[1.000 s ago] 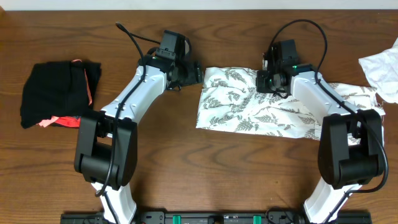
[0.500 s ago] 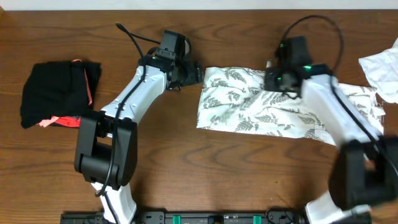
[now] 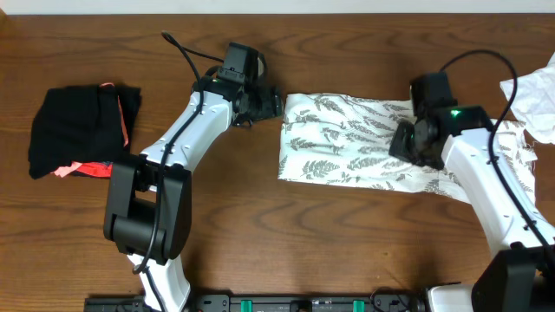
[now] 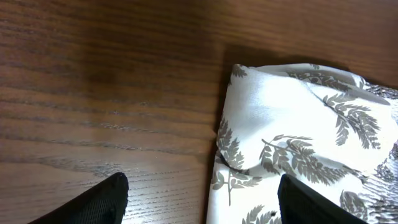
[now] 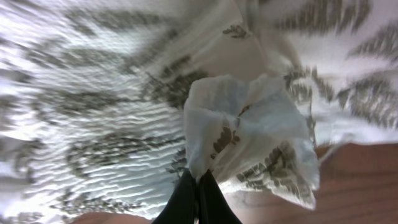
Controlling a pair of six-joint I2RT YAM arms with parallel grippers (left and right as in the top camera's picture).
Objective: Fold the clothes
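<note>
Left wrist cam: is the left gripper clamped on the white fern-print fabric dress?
No, the left gripper stands open, its fingers wide apart, with the edge of the white fern-print fabric dress lying loose between them.

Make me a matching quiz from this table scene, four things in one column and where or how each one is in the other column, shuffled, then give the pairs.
Column one:
1. left gripper
2. right gripper
3. black bundle with pink trim
4. plain white cloth

Column two:
A. at the far right edge of the table
B. open, at the left edge of the fern-print dress
C. lying on the left side of the table
D. shut, pinching a fold of the fern-print dress

Pairs: 1-B, 2-D, 3-C, 4-A
</note>
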